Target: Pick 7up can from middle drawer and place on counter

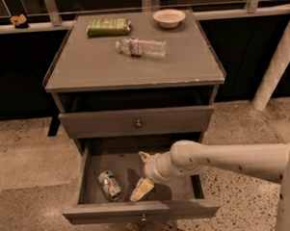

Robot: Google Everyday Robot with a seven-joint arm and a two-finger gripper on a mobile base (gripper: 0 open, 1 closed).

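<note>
The middle drawer (pixel 96 215) is standing pulled out at the foot of the grey cabinet, and the 7up can (pixel 109 185) is lying on its side on the drawer floor, in the left half and towards the front-left corner, its silvery body with green markings facing up. The gripper (pixel 142 173) is hanging inside the same drawer, just to the right of the can and not touching it. Its two pale fingers (pixel 141 189) are standing spread wide apart with nothing between them, one pointing towards the back of the drawer and the other reaching down near the front wall. The white arm (pixel 224 158) is coming in from the right, crossing over the drawer's right side. Above the open drawer, the upper drawer front (pixel 97 124) is sitting closed, its small round knob (pixel 138 123) showing at the centre. On the counter (pixel 80 69), a clear water bottle (pixel 141 47) is lying on its side near the middle, a little towards the back edge. A green packet (pixel 108 26) is lying by the back edge, left of centre, and a pale bowl (pixel 169 17) is sitting upright close to the back-right corner. The front half of the counter is showing only its glossy grey surface.
</note>
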